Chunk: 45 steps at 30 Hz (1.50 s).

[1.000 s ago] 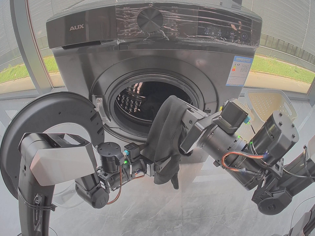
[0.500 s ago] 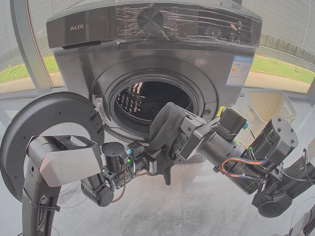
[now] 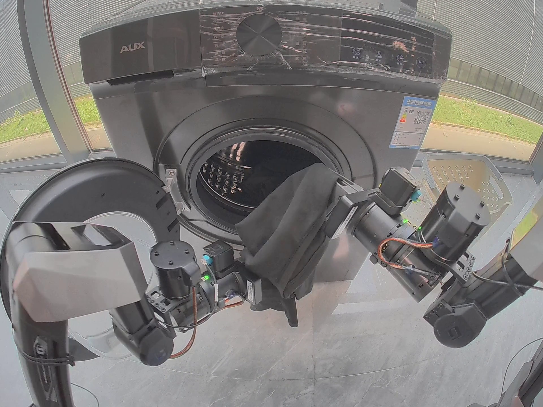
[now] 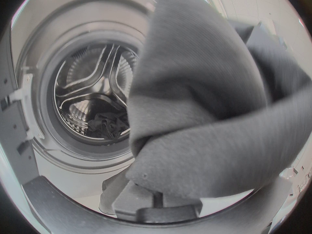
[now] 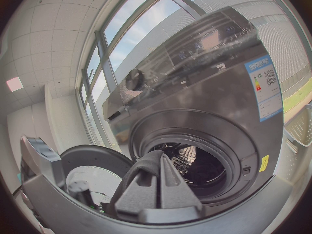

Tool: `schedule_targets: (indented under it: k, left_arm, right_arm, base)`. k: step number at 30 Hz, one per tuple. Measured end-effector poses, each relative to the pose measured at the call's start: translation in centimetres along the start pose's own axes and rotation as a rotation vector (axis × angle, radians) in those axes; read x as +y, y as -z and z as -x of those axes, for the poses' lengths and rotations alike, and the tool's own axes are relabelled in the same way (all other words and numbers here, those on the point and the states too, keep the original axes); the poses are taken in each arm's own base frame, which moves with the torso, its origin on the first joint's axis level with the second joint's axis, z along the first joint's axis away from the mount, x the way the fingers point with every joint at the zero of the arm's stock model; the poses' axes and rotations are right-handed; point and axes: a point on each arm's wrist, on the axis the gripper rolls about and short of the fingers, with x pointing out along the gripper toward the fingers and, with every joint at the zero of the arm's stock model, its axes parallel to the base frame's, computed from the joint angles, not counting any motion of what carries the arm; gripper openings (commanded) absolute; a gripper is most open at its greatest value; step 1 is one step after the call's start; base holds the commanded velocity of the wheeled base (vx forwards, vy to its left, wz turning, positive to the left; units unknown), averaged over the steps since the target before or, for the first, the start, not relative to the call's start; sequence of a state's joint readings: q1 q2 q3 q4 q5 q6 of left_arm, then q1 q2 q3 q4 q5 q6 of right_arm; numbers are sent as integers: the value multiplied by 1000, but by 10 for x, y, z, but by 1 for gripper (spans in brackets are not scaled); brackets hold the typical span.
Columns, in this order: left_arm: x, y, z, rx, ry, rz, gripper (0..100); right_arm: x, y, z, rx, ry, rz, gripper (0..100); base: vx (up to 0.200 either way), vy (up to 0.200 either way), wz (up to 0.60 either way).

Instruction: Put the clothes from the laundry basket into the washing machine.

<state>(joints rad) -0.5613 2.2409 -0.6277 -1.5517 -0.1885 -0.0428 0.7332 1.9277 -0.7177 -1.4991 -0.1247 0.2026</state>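
Loading step: dark garment (image 3: 288, 227) clamped in closed right tool (image 5: 161, 166) and left tool (image 4: 157, 197), hanging before washing machine (image 3: 169, 103); next, likely push into drum (image 3: 243, 176), release.

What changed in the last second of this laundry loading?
The right gripper lowered its end of the dark garment, spreading it; the left gripper rose slightly and closed on the lower end. Washing machine, door and laundry basket stayed put.
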Motion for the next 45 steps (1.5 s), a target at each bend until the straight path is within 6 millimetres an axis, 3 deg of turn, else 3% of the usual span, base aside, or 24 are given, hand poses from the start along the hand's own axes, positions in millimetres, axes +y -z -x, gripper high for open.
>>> schedule_targets:
  k: [5,12,20,21,33,41,45]
  left_arm:
    - [-8,-25,28,-26,10,-1,0]
    - [-15,-42,66,-32,14,1,0]
    - [-14,-66,74,-118,-2,-11,0]
    - [-14,-67,74,-121,-2,-12,0]
    - [-13,-72,74,-148,-64,-9,0]
    - [-11,-73,73,-160,-168,29,0]
    - [-11,-72,72,-161,-192,34,0]
  right_arm:
    - [-19,15,-6,35,55,18,0]
    - [-41,45,-7,114,118,35,0]
    - [-47,75,13,236,132,47,0]
    - [-47,76,13,239,130,48,100]
    - [-33,77,30,289,93,41,100]
    - [-42,76,85,452,142,61,100]
    - [-56,70,106,494,204,73,100]
  base:
    - [0,0,0]
    - [0,0,0]
    - [0,0,0]
    - [0,0,0]
    - [0,0,0]
    - [0,0,0]
    - [0,0,0]
